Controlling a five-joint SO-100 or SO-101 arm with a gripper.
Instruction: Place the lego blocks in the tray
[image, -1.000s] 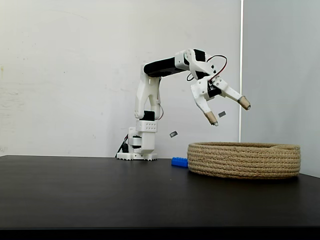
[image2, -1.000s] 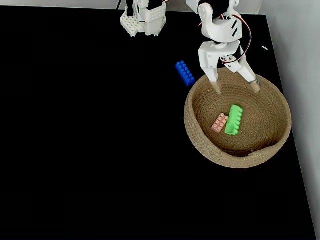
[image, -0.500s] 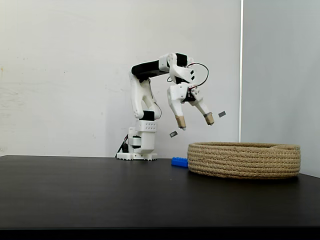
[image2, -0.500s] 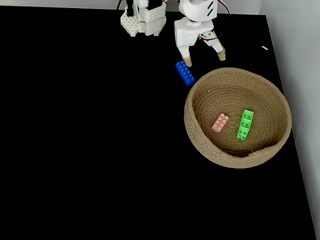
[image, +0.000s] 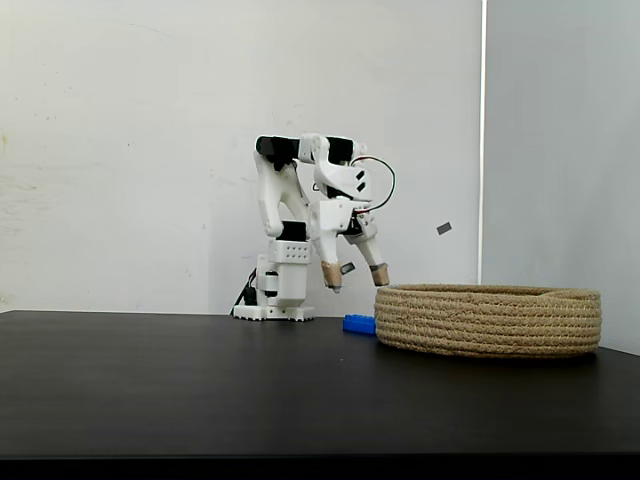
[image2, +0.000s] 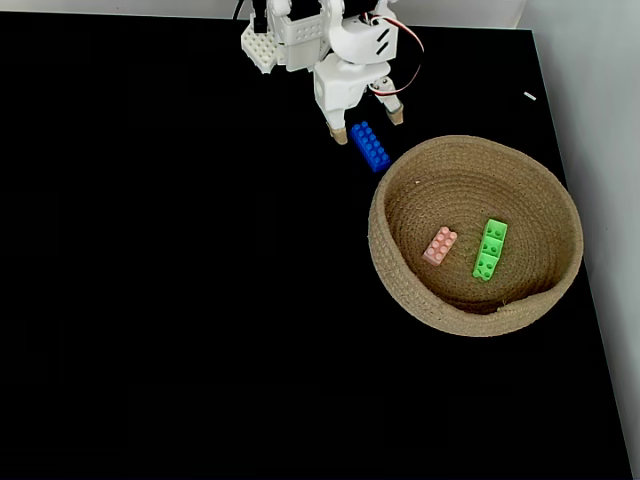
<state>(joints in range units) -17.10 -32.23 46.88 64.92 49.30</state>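
The tan rope tray (image2: 556, 285) (image: 490, 320) sits at the right of the black table. Inside it lie a pale pink lego block (image2: 439, 245) and a bright green one (image2: 490, 249), side by side and apart. A blue lego block (image2: 370, 146) (image: 358, 324) rests on the table just outside the tray's far-left rim. My gripper (image2: 368, 125) (image: 355, 278) hangs open above the blue block's far end, its brown fingertips (image2: 340, 135) spread to either side, holding nothing.
The arm's white base (image2: 285, 42) (image: 275, 300) stands at the table's far edge. A white wall rises behind it, and the table's right edge (image2: 590, 300) runs close to the tray. Bare black tabletop stretches to the left and front.
The arm has pulled back from over the tray and dropped toward the blue block. The green block was let go and came to rest in the tray beside the pink one.
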